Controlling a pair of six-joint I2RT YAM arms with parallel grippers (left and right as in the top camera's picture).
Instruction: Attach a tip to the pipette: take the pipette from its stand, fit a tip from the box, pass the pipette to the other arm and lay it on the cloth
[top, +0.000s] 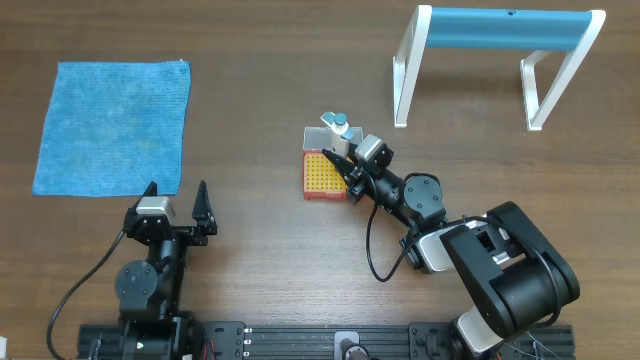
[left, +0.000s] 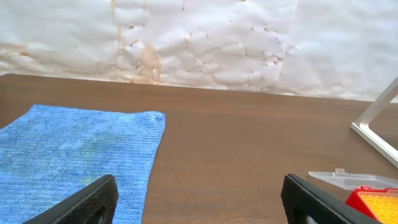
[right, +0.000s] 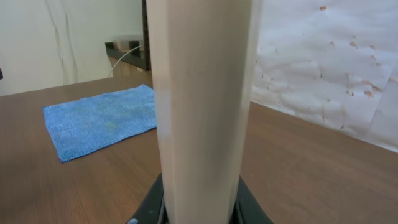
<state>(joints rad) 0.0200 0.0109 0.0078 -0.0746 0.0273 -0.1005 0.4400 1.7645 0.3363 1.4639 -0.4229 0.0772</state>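
CENTRE FRAME, from above: the right gripper (top: 346, 168) pinches the white pipette (top: 338, 123) by the orange tip box (top: 322, 180), whose clear lid (top: 314, 139) lies open just above it. At lower left the left gripper (top: 176, 200) sits with fingers spread, below the blue cloth (top: 112, 128). The blue-topped stand (top: 505, 28) fills the upper right of the counter (top: 260, 90). The right wrist view adds the pipette's pale barrel as a broad column mid-frame, with the cloth behind at left. The left wrist view catches the box's corner at lower right.
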